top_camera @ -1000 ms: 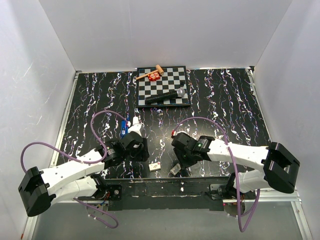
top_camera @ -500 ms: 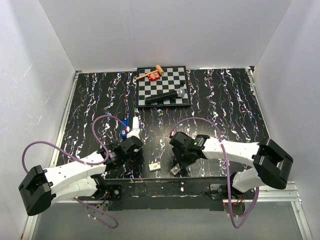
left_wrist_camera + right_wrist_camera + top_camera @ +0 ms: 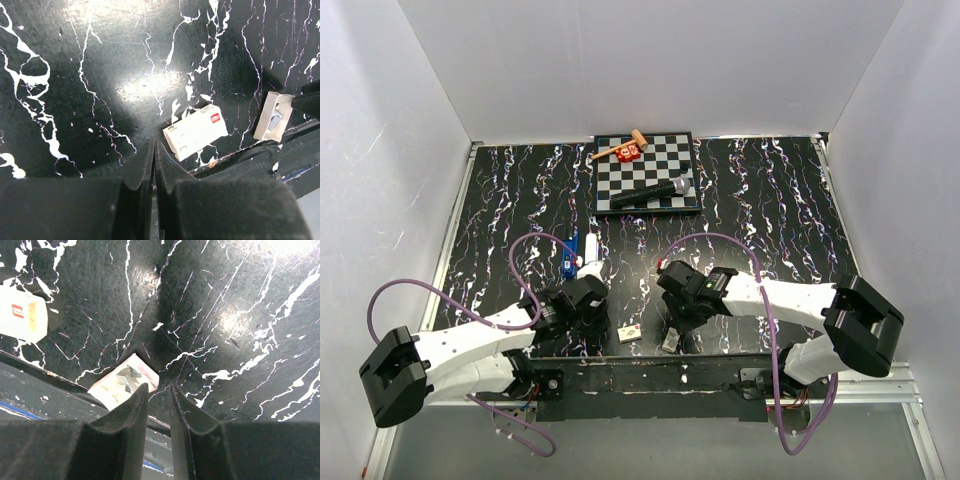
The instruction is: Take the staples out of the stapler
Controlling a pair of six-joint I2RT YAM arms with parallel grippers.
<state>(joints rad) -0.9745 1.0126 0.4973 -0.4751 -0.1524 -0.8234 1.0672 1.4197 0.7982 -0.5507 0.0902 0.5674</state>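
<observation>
Stapler [image 3: 568, 260]: lies on the black marbled mat [image 3: 760, 210], beyond the white box [image 3: 195, 132] and to its left, in neither gripper.
Left gripper [image 3: 154, 146]: fingers pressed together with nothing between them, low over the mat, left of the white box.
Right gripper [image 3: 156, 387]: fingers a narrow gap apart, gripping nothing, to the right of the white box.
Beige tray [image 3: 122, 382]: small, just right of the white box at the mat's near edge, beside the right fingertips.
</observation>
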